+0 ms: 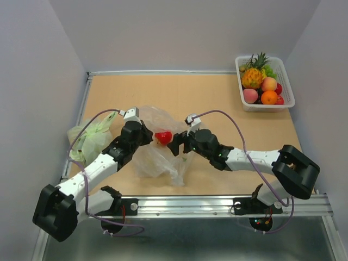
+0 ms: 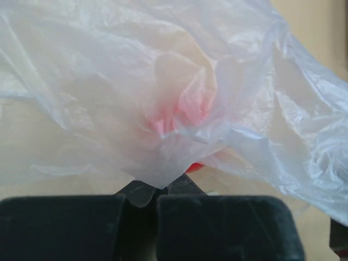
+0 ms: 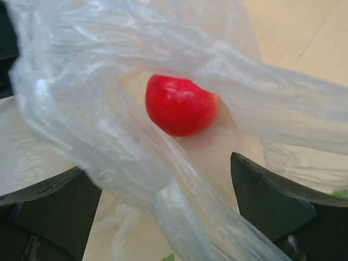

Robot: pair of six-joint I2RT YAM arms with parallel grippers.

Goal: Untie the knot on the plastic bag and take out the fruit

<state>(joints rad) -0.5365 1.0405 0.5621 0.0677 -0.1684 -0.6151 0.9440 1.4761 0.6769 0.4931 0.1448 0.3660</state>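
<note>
One plastic bag (image 1: 155, 161), one green bag (image 1: 89, 136), one basket (image 1: 265, 107), one bagged fruit (image 1: 163, 137) (red).

We find bare table (image 1: 179, 92) across the upper middle; the plastic bag (image 1: 157, 157) fills the centre, a green bag (image 1: 89, 137) the left, a fruit basket (image 1: 265, 107) the upper right

The plastic bag (image 1: 157, 157), clear, thin and heavily crinkled, lies slumped near the middle of the bench toward its near edge, its film bunched into loose folds. A small round red fruit (image 1: 163, 136) sits among those folds at the bag's far side, glossy and plain to see. The pineapple (image 1: 252, 78), pink peaches (image 1: 269, 84) and orange (image 1: 268, 98) lie heaped in a white basket (image 1: 266, 107) at the bench's far right corner.
</note>
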